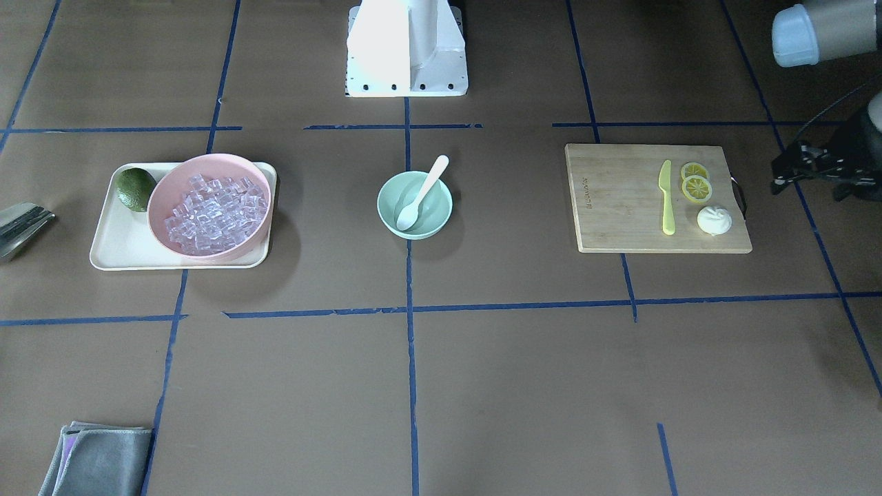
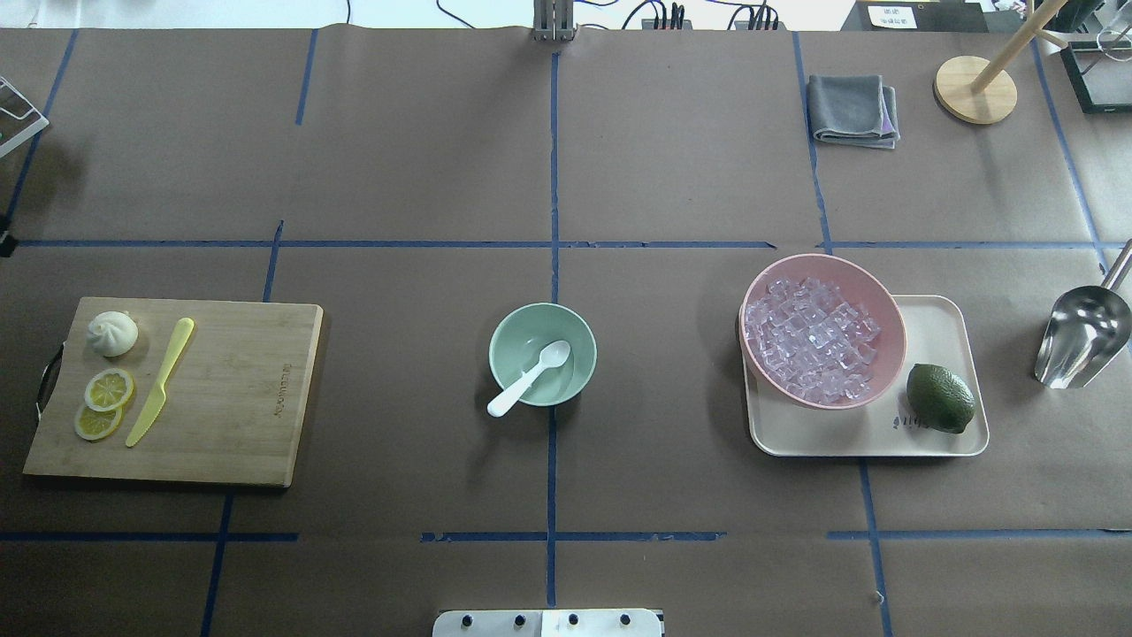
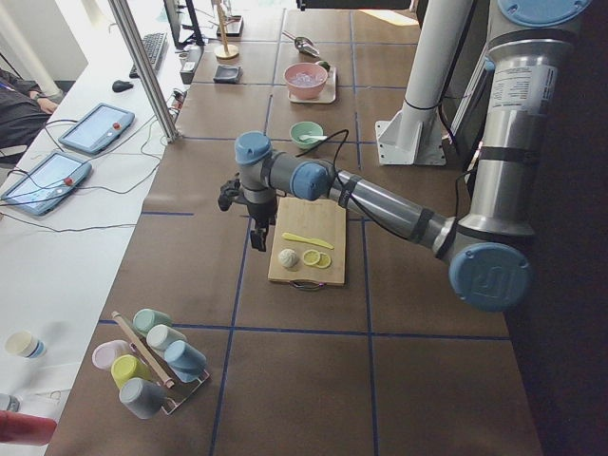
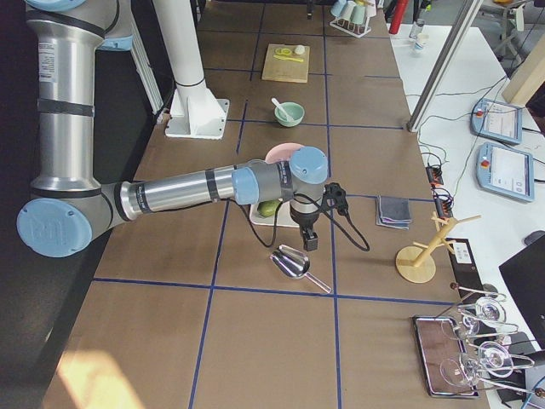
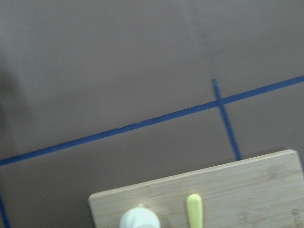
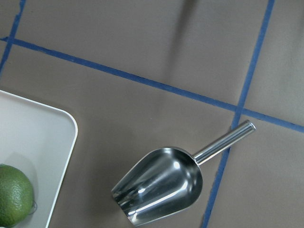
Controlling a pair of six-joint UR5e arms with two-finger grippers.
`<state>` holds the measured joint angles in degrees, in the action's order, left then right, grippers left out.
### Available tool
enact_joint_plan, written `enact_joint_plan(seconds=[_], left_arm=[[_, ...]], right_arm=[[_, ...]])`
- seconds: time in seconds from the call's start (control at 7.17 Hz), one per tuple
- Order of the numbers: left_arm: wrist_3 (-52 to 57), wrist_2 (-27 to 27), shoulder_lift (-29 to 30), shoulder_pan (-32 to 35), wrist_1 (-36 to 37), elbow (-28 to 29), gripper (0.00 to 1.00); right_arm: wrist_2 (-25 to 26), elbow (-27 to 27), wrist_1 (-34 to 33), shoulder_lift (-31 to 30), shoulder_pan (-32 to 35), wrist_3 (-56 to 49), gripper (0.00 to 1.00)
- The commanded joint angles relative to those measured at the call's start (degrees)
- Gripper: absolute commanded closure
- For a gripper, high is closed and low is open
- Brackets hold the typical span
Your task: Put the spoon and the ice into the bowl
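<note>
Judging by the middle of the overhead frame, we count the spoon step as done: the spoon [image 2: 531, 379] lies with its scoop inside the bowl [image 2: 531, 329], its handle propped over the rim toward the lower left. The ice [image 2: 809, 341] sits heaped in the pink bowl [image 2: 853, 274] on the tray [image 2: 937, 318] at right, and none shows in the green bowl, so the ice step is still to come. Our right gripper [image 4: 308, 239] hangs above the metal scoop [image 6: 159, 185], and our left gripper [image 3: 256, 237] hovers beside the cutting board [image 2: 239, 389]. Both pairs of jaws stand apart. Next, we reckon, comes a grip on the scoop's handle.
</note>
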<state>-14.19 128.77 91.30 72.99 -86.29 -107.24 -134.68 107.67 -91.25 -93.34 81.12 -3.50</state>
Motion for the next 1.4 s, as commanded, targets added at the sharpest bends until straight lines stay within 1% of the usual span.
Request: enact_joint_plan(seconds=[0.0,0.14,0.28,0.42,0.56,0.84,0.98,1.26], left_arm=[[10.2,-0.1,-4.5,7.6,-3.4,3.7,0.0],[15.5,0.7,-4.6,11.9,-3.1,5.5,0.0],[18.6,6.0,-5.9,15.6,-3.0,6.5,0.0],[20.7,9.0,-7.7,19.3,-2.9,6.3,0.0],[20.8,9.0,-8.8,19.4,-3.1,6.0,0.0],[20.6,9.1,-8.2,19.3,-3.4,6.4,0.0],[20.5,9.0,-8.2,19.3,-3.4,5.7,0.0],[20.6,9.2,-8.2,19.3,-3.3,5.5,0.0]], right_arm=[[0.6,1.3,-0.1,4.3,-4.6,2.4,0.0],[0.7,1.6,-0.1,6.7,-6.7,7.4,0.0],[1.4,2.4,-0.2,9.0,-8.5,12.6,0.0],[4.8,4.6,-0.2,10.4,-12.8,19.8,0.0],[7.7,5.1,-0.2,12.1,-17.3,26.3,0.0],[14.0,4.4,0.3,16.2,-26.8,36.5,0.01],[16.6,2.8,1.5,17.9,-29.8,39.3,0.01],[18.4,2.9,7.0,17.2,-34.0,37.8,0.01]])
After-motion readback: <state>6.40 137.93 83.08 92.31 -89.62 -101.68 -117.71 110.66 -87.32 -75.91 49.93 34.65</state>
